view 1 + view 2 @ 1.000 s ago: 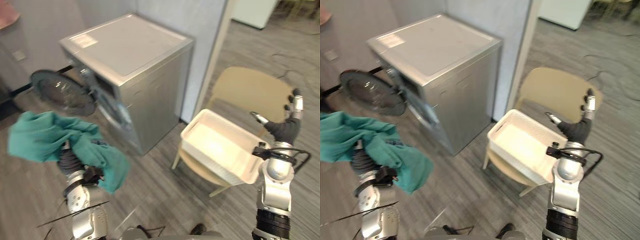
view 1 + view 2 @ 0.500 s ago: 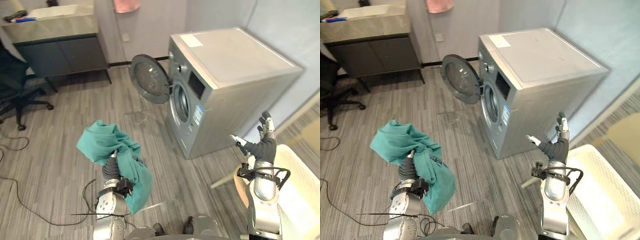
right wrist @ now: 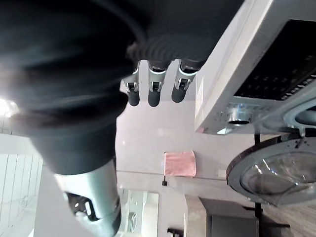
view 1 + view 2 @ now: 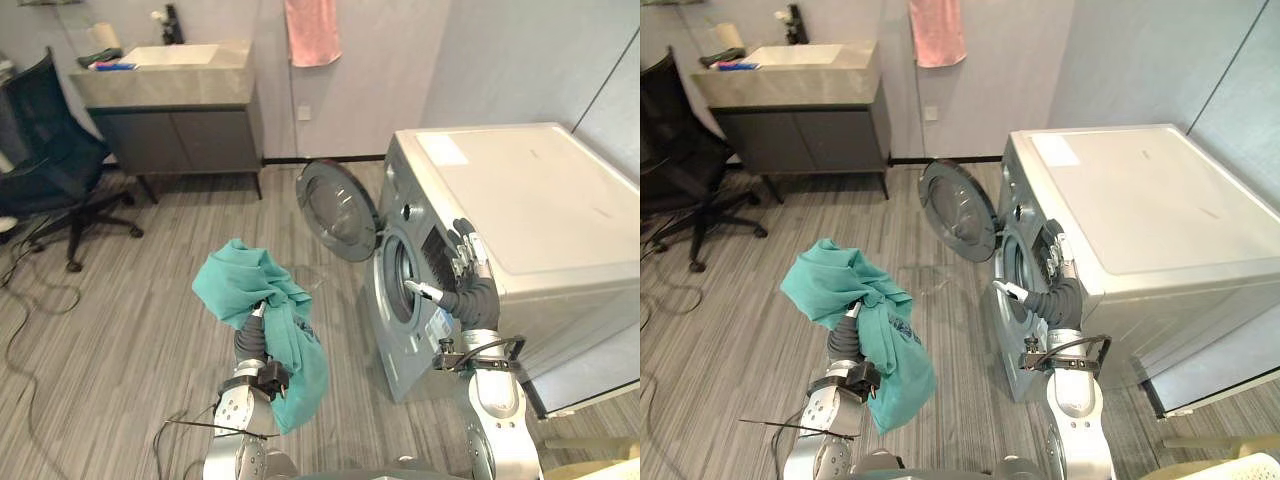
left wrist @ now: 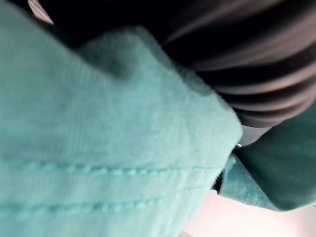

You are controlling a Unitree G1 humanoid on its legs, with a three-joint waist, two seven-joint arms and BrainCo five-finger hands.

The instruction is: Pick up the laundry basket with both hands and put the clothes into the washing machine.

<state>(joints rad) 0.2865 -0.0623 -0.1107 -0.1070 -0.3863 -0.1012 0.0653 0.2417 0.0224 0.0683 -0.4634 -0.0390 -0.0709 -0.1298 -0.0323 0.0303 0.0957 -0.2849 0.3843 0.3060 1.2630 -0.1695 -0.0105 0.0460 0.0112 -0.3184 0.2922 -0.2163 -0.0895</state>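
Observation:
A teal garment [image 4: 262, 318] hangs bunched from my left hand [image 4: 256, 338], which is raised at lower centre and shut on it; the cloth covers most of the hand and lies close over it in the left wrist view [image 5: 98, 148]. My right hand [image 4: 468, 285] is open, fingers [image 3: 155, 91] straight, held up just in front of the washing machine [image 4: 520, 210]. The machine's round door [image 4: 338, 210] stands open to the left of the drum opening [image 4: 400, 280]. A corner of the white laundry basket [image 4: 1238, 468] shows at the lower right.
A grey vanity cabinet with a sink [image 4: 170, 100] stands at the back wall. A dark office chair [image 4: 50, 150] is at the far left. A pink towel [image 4: 312, 30] hangs on the wall. Bare striped floor lies between me and the machine's door.
The whole picture has shifted: the camera swung round, so the washer now sits at the right with its door facing me and the basket has slid to the corner. Both hands keep their poses.

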